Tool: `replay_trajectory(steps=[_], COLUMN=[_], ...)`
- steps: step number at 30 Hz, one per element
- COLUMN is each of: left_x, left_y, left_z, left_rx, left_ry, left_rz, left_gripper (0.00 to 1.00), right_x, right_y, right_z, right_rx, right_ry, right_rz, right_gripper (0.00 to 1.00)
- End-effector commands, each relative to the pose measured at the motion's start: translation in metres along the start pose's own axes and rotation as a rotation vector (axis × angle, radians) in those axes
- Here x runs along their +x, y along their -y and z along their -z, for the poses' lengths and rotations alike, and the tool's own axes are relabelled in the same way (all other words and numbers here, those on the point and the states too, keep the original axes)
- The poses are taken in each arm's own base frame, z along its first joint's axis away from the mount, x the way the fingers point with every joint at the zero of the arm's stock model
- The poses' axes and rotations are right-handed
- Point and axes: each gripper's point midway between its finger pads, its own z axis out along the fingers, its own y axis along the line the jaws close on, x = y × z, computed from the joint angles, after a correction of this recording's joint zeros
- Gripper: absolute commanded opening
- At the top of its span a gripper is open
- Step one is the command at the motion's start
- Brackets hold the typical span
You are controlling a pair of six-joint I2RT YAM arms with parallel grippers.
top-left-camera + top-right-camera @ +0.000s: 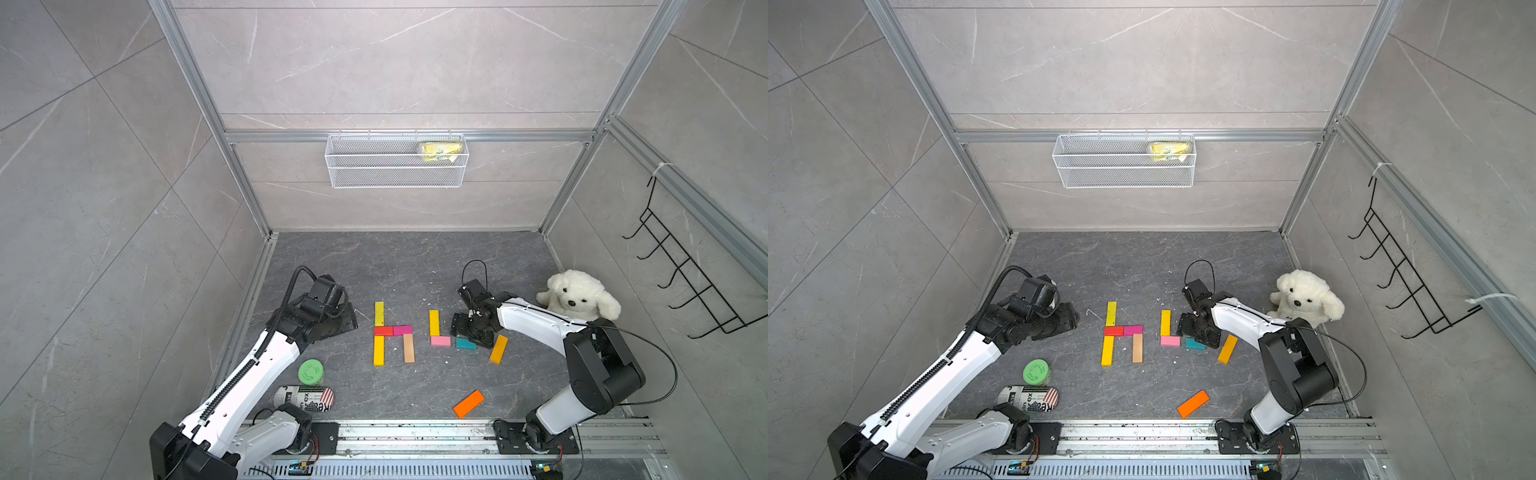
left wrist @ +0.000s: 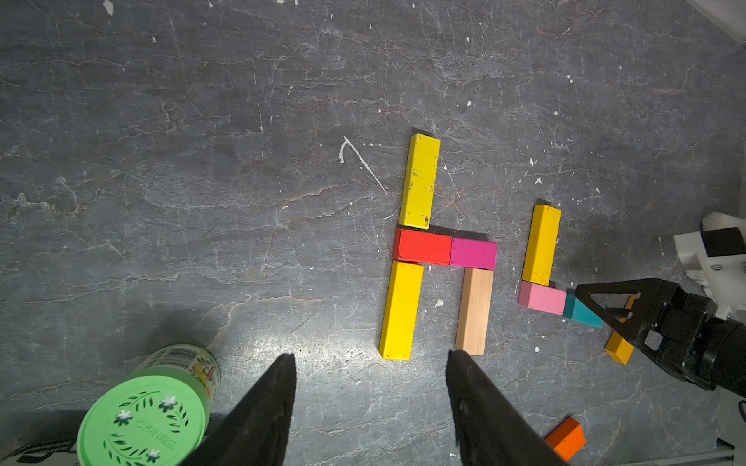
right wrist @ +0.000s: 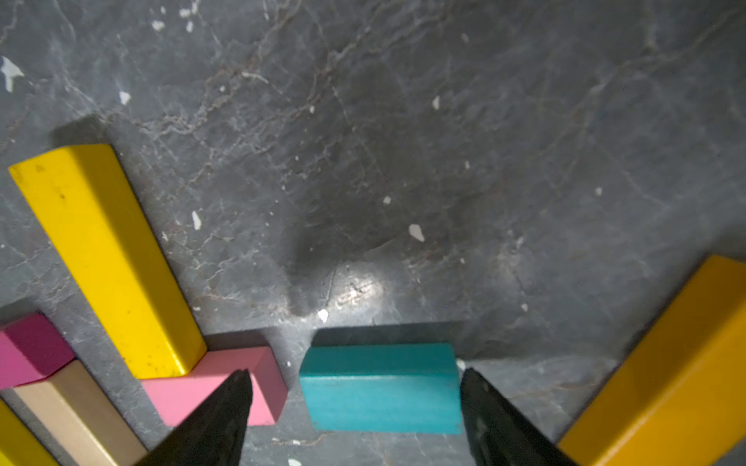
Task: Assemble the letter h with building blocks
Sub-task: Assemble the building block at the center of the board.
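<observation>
Right end effector (image 3: pixel 353 371): jaws wide apart, fingertips flanking the two ends of the teal block (image 3: pixel 381 389), not clamped on it. Left end effector (image 2: pixel 370 354): jaws apart, nothing between them, above the counter (image 2: pixel 202 161) near the h-shaped block group (image 1: pixel 384 331). Teal block lies mid-counter, just beside the pink block (image 3: pixel 193 393). Wire basket (image 1: pixel 397 176) on the back wall holds a yellow packet (image 1: pixel 440 150). Green jar (image 1: pixel 311 371): lid on.

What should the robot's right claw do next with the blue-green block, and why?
Probably nudge the teal block sideways until it touches the pink block. The right gripper stands open around it, a narrow gap separates the two blocks, and the second letter's crossbar looks unfinished.
</observation>
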Motion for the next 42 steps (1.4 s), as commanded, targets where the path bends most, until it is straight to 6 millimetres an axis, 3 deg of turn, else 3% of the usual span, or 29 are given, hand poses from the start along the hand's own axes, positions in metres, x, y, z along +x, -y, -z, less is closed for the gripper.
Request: replay_trajectory(steps=[1, 17, 42], left_x=[-0.006, -0.005, -0.006], left_y=[0.003, 0.002, 0.004], left_z=[0.005, 0.005, 0.003], left_rx=[0.017, 0.020, 0.021], left_ry=[0.024, 0.022, 0.019], left_rz=[-0.015, -0.014, -0.014], left_gripper=[0.64, 0.64, 0.64], right_x=[0.000, -0.009, -0.001], right_y=[-0.005, -0.011, -0.020], right_z=[-0.003, -0.001, 0.001], right_rx=[-0.010, 0.012, -0.042], right_ry=[-0.015, 0.000, -0.010], right_rz=[-0.011, 0.017, -0.005], right_gripper=[0.83, 0.83, 0.83])
